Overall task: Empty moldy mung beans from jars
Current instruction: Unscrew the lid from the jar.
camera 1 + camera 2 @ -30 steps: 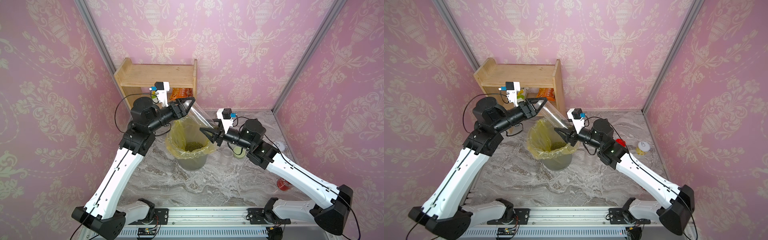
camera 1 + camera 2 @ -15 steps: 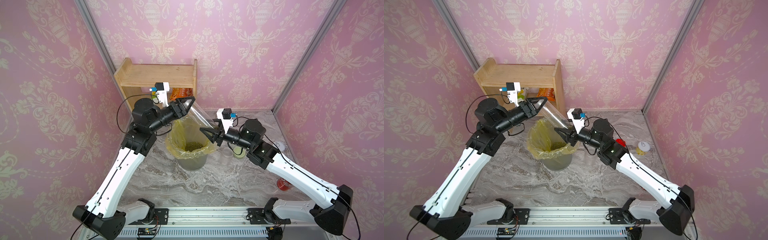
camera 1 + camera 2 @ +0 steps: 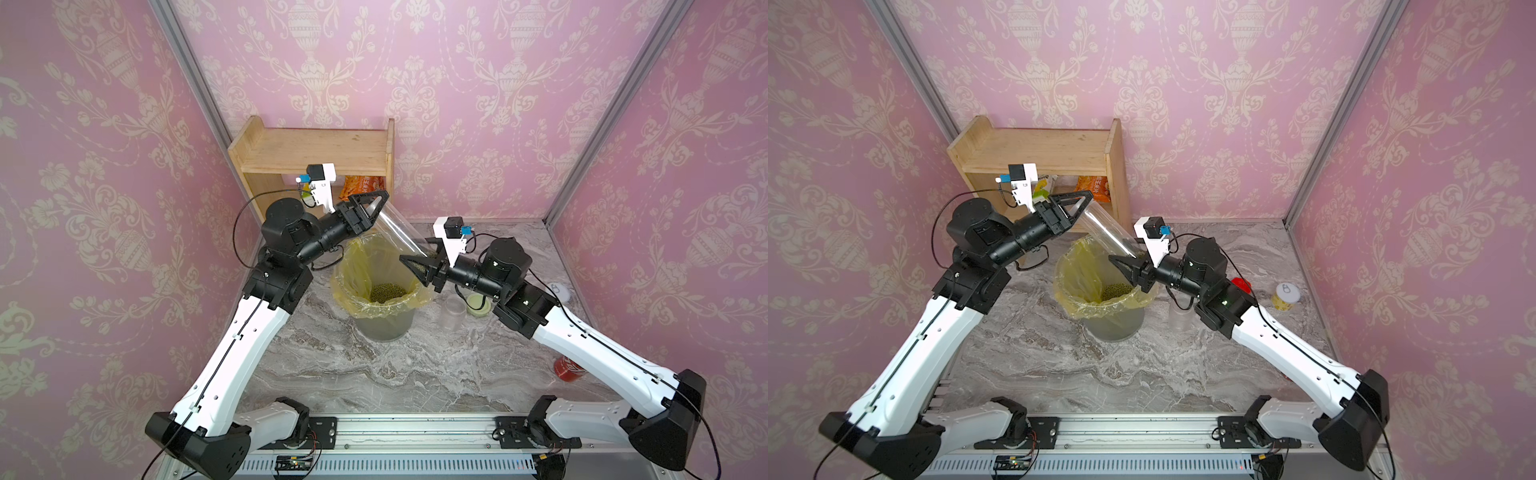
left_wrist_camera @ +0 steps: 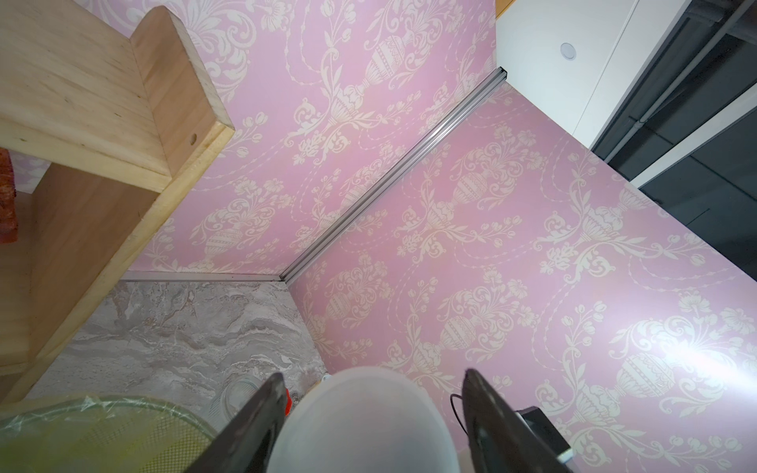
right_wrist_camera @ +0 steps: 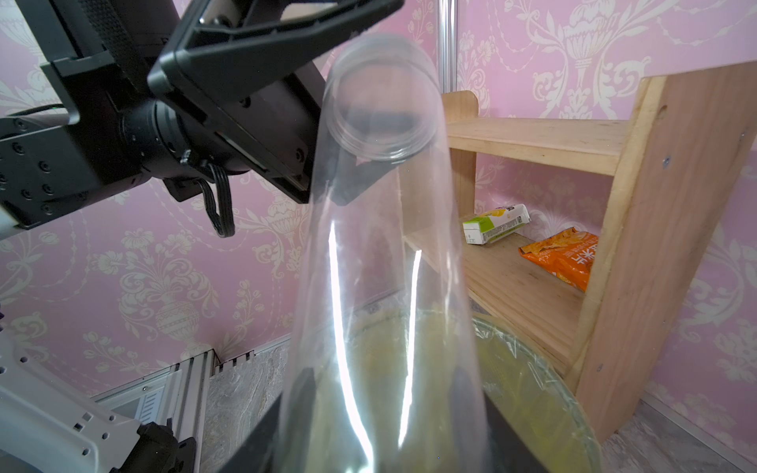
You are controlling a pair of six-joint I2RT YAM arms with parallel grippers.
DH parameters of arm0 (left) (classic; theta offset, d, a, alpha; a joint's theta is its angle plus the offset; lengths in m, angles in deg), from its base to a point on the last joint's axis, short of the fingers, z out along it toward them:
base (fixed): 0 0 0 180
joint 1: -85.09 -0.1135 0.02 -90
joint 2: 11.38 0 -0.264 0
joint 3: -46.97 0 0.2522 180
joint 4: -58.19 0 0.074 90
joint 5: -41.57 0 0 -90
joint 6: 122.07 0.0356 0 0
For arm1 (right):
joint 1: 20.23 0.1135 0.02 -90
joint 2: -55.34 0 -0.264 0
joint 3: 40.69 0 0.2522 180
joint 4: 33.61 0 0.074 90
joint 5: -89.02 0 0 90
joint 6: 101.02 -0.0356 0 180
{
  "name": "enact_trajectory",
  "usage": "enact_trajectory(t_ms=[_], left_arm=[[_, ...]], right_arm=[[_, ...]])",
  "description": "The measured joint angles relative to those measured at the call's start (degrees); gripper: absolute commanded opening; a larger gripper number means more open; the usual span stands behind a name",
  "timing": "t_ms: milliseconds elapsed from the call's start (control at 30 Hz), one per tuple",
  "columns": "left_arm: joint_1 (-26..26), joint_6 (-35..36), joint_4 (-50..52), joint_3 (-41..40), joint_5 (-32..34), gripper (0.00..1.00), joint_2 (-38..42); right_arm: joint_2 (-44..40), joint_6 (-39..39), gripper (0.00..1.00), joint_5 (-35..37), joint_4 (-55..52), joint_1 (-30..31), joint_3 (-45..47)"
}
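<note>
Nearest us, on the marble table (image 3: 374,374), a red can (image 3: 567,369) stands beside the right arm. Further in, the grey bin (image 3: 382,328) with its yellow bag (image 3: 353,266) holds a heap of mung beans (image 3: 386,292). Just beside it, on the right, stand a short clear jar (image 3: 452,313) and a pale green lid (image 3: 477,302).

Above the bin's right rim, the right gripper (image 3: 411,264) is clamped on the low end of the tall jar (image 3: 401,232). In its wrist view we see a dark finger (image 5: 258,446) on each side of the clear wall. A small olive patch shows at that low end, too small for us to be sure of.

The tall jar slants up and away over the bag to the left gripper (image 3: 380,201), whose fingers (image 4: 254,422) flank its upper end. Between them we see a translucent round cap (image 4: 360,417), one finger against its edge, the other just beside it. We cannot tell whether they press it.

Behind everything stands the wooden shelf (image 3: 316,145).
</note>
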Motion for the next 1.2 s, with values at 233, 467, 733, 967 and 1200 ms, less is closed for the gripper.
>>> enact_trajectory(t_ms=[233, 467, 733, 967, 1200], left_arm=[[-0.2, 0.0, -0.3, -0.2, -0.2, 0.67, 0.2], [-0.4, 0.0, -0.3, -0.4, -0.2, 0.64, 0.4], [-0.7, 0.1, 0.4, -0.4, -0.9, 0.52, 0.4], [-0.7, 0.9, 1.7, -0.4, -0.8, 0.50, 0.4], [-0.8, 2.2, 5.2, 1.2, 1.1, 0.50, 0.3]], right_arm=[[-0.5, 0.2, 0.45, 0.0, 0.1, 0.0, 0.5], [-0.5, 0.2, 0.45, 0.0, 0.5, 0.0, 0.7], [-0.5, 0.4, 0.45, 0.0, 0.4, 0.0, 0.7], [-0.5, 0.4, 0.45, 0.0, -0.5, 0.0, 0.7], [0.1, 2.7, 0.43, 2.7, -3.6, 1.5, -1.5]])
